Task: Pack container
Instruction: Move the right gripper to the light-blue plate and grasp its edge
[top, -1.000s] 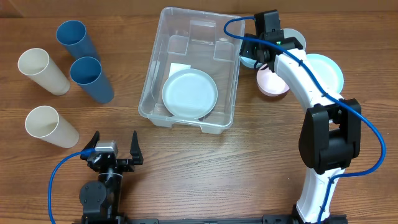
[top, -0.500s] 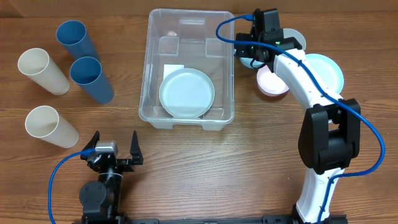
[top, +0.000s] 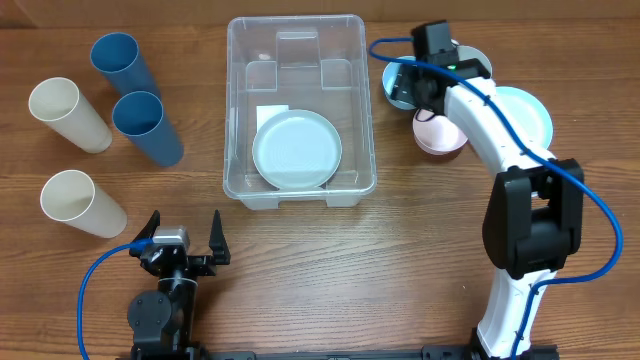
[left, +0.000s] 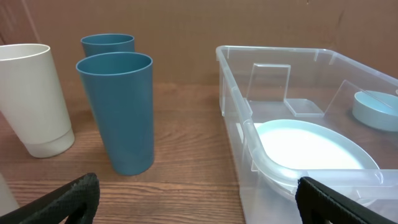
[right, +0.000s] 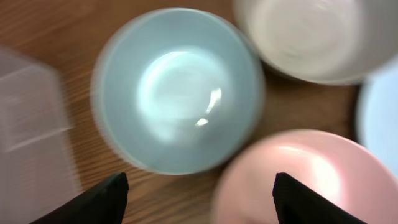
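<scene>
Now we hover our right gripper (right: 199, 202), fingers spread and empty, above the round pale-blue bowl (right: 177, 90). Next, we reckon, comes a move right and a pinch on the pale-blue plate's rim. The large clear plastic container (top: 300, 50), beside those fingers, has swung square since a second ago. Our left gripper (top: 185, 240) gapes wide, empty.

1. A wooden bench (top: 300, 270) fills almost the whole overhead view. Its surface is mid-brown, with darker grain streaks running left to right.
2. Along the top edge of the overhead frame runs a brown strip (top: 120, 8), no lighter than the bench.
3. In the left wrist view, a flat, matte brown board (left: 180, 25) stands behind the bench's far edge, with a faint slanted crease in the upper left corner.
4. The light is soft and even, and shadows on the wood are short and faint.
</scene>
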